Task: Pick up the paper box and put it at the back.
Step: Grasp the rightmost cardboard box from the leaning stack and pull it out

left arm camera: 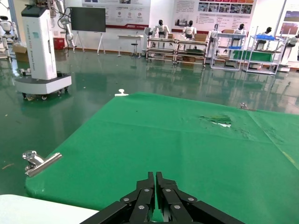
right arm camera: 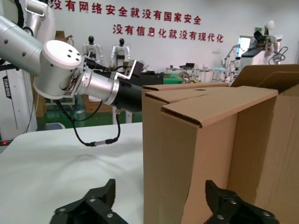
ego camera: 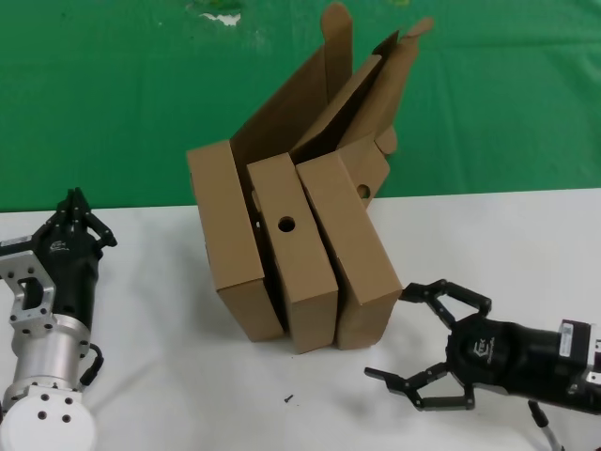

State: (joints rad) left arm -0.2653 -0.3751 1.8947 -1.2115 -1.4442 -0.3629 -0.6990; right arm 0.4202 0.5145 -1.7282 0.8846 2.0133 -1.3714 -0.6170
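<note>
Three shallow brown corrugated-cardboard mailer boxes are seen standing on edge side by side on the white table point(ego camera: 169, 376), their hinged lids raised toward the green cloth point(ego camera: 488, 103) behind. The paper box point(ego camera: 349, 249), the one with a plain narrow wall nearest the right arm, is found at the right end of the row, touching the middle box with a round hole in its narrow wall point(ego camera: 291, 254); the third box point(ego camera: 230, 240) is placed at the left end. The right gripper point(ego camera: 418, 343) is held low over the table just beside the paper box's near corner, its black fingers spread wide with nothing between them; in the right wrist view the paper box point(right arm camera: 205, 154) is framed by that gripper point(right arm camera: 161, 207). The left gripper point(ego camera: 80, 211) is parked well apart at the table's left, its fingers point(left arm camera: 148, 198) pressed together and empty
</note>
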